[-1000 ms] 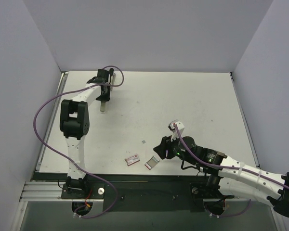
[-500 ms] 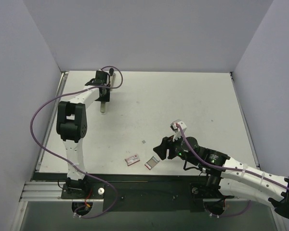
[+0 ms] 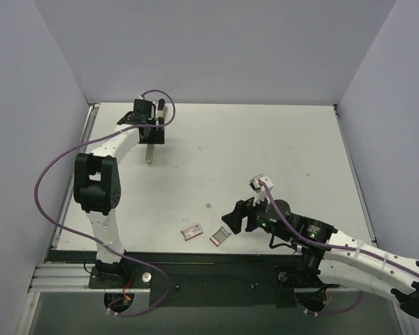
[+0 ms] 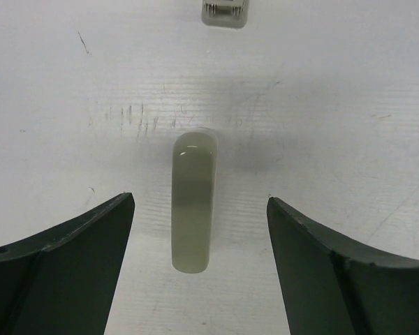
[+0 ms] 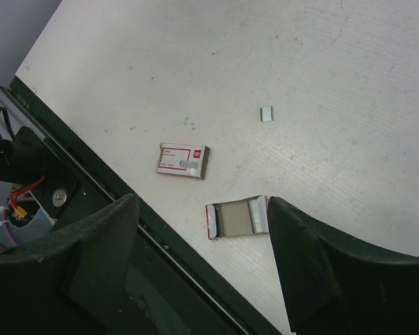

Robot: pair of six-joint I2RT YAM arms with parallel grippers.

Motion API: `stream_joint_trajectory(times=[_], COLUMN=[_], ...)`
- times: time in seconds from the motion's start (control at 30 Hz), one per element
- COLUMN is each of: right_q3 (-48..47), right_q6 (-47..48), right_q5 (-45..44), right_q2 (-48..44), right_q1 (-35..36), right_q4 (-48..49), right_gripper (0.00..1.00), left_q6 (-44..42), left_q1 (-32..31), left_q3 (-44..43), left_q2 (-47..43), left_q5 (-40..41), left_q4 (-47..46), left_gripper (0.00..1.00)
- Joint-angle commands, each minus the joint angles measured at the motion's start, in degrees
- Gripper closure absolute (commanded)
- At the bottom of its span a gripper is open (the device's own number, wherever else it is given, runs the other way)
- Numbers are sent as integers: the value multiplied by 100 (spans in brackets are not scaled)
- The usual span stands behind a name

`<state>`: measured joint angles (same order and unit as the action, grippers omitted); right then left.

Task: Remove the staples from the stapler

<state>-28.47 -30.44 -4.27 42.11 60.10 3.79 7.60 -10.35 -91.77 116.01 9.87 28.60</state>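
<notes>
- Left hand (image 4: 198,204) gapes wide and empty, straddling the slim grey-silver metal stapler bar (image 4: 193,230) lying flat on the white table (image 4: 335,105); move on to the stapler behind it, lower, then close squarely.
- Right hand (image 5: 202,206) hovers open, empty.

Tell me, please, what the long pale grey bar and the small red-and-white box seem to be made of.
The long pale grey bar looks like painted metal or hard plastic, smooth and semi-gloss: its rounded end carries a soft highlight; I cannot tell which. The small red-and-white box looks like printed cardboard, matte: flat faces, crisp folded edges.
</notes>
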Motion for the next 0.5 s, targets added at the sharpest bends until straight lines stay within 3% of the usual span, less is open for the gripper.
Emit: stream_joint_trajectory(times=[0.0, 0.47], right_q3=[-97, -361], right_q6=[-6, 64], right_q5=[-91, 111], right_q2=[-1, 341], right_q1=[37, 37], right_q4=[-27, 42], right_gripper=[31, 30], left_q6=[242, -38], left_q1=[24, 42], left_q3=[-236, -2230], left_q2=[-421, 993], left_q5=[-222, -407], left_q4=[-530, -216], left_gripper=[12, 12])
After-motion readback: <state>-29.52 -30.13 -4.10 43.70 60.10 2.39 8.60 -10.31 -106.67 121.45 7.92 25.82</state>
